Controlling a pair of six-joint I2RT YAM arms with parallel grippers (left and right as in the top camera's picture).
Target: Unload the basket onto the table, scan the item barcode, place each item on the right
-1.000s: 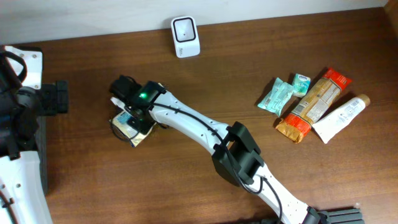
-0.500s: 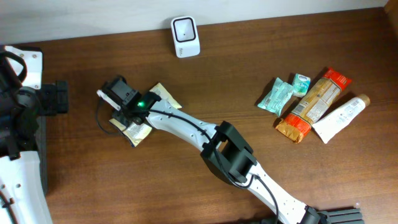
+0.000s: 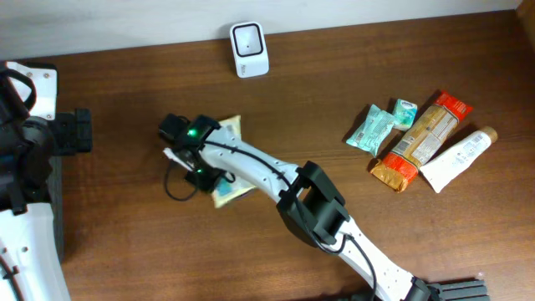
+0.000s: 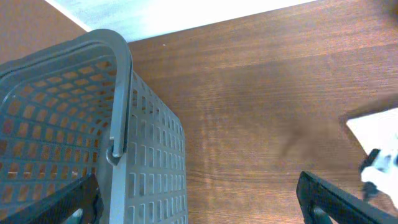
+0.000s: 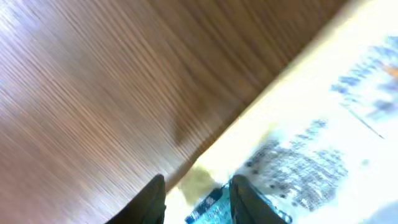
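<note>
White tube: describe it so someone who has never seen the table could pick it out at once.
On the wooden table's right side lies a cluster of packaged items. The white tube is its rightmost piece, lying diagonally beside the snack bar. It alone is plain white with a tan cap; its neighbours are printed wrappers, including teal packets.

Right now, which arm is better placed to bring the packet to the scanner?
Right. The right gripper is over the packet, fingers apart at its edge; the left gripper hangs open beside the basket.
</note>
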